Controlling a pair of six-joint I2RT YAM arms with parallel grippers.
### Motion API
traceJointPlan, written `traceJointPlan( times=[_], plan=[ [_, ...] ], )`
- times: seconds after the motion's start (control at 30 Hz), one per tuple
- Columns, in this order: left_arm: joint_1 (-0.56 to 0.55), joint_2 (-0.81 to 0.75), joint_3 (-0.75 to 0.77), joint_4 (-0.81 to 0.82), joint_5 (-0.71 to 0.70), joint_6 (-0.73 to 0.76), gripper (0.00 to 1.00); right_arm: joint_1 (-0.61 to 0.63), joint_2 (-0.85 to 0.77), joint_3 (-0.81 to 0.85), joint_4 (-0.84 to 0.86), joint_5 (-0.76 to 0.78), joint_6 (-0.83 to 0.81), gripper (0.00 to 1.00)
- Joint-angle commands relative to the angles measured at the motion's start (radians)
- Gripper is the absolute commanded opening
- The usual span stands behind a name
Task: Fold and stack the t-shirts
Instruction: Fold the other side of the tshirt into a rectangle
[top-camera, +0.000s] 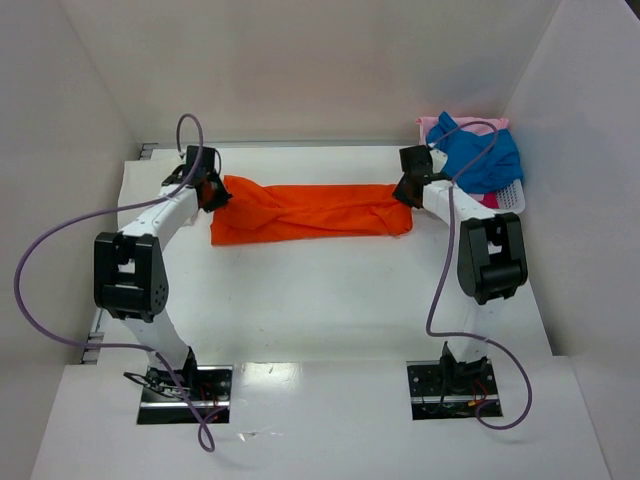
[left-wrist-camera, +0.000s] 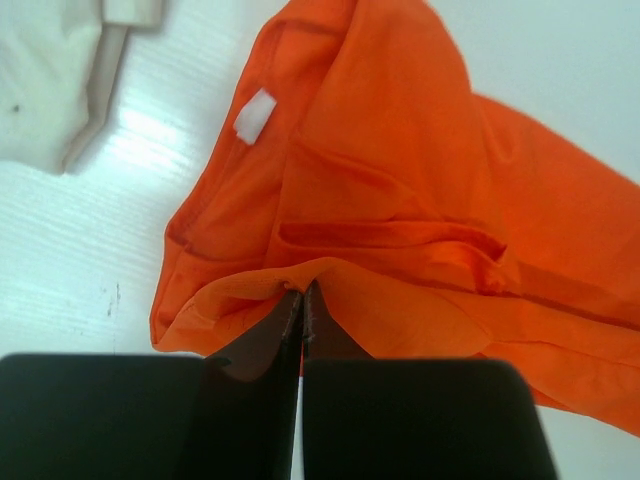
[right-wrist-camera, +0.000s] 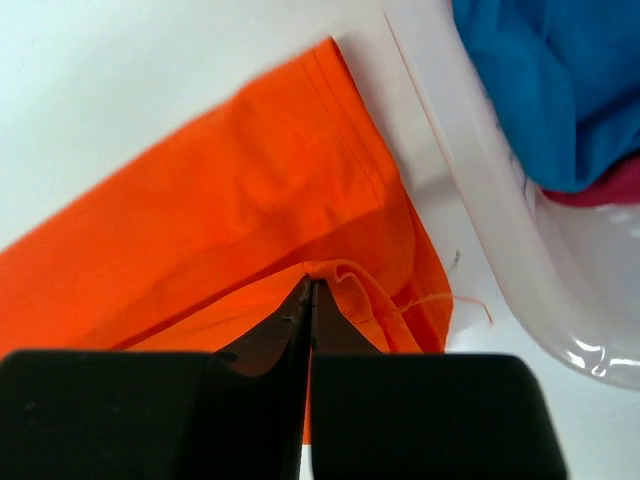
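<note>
The orange t-shirt (top-camera: 310, 212) lies stretched in a long band across the far middle of the table. My left gripper (top-camera: 210, 192) is shut on its left end, pinching a fold of orange cloth (left-wrist-camera: 330, 270); a white label (left-wrist-camera: 255, 115) shows near the collar. My right gripper (top-camera: 405, 190) is shut on its right end, pinching the hem (right-wrist-camera: 345, 275). The blue t-shirt (top-camera: 485, 155) and the pale pink t-shirt (top-camera: 437, 124) lie heaped in the white basket (top-camera: 512, 198) at the far right. The blue one also shows in the right wrist view (right-wrist-camera: 550, 80). The cream-white t-shirt shows at the top left of the left wrist view.
The basket rim (right-wrist-camera: 470, 200) sits just right of the shirt's right end. A darker pink cloth (right-wrist-camera: 610, 185) lies under the blue one. White walls enclose the table on three sides. Purple cables loop off both arms.
</note>
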Motion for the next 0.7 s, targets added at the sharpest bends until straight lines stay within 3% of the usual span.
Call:
traceJointPlan(
  times=[0.0, 0.23, 0.33, 0.53, 0.67],
  plan=[
    [0.006, 0.035, 0.077, 0.051, 0.01, 0.073, 0.0, -0.024, 0.024, 0.068, 0.052, 0.059, -0.024, 0.0],
    [0.016, 0.1, 0.143, 0.051, 0.041, 0.111, 0.01, -0.033, 0.034, 0.069, 0.064, 0.059, -0.043, 0.01],
    [0.016, 0.129, 0.152, 0.051, 0.064, 0.131, 0.03, -0.033, 0.045, 0.078, 0.073, 0.05, -0.052, 0.07],
    [0.016, 0.176, 0.173, 0.051, 0.066, 0.15, 0.16, -0.033, 0.075, 0.077, 0.106, -0.007, -0.083, 0.29],
    [0.026, 0.185, 0.208, 0.06, 0.089, 0.182, 0.33, -0.033, 0.026, 0.055, 0.153, -0.045, -0.117, 0.33]
  ],
)
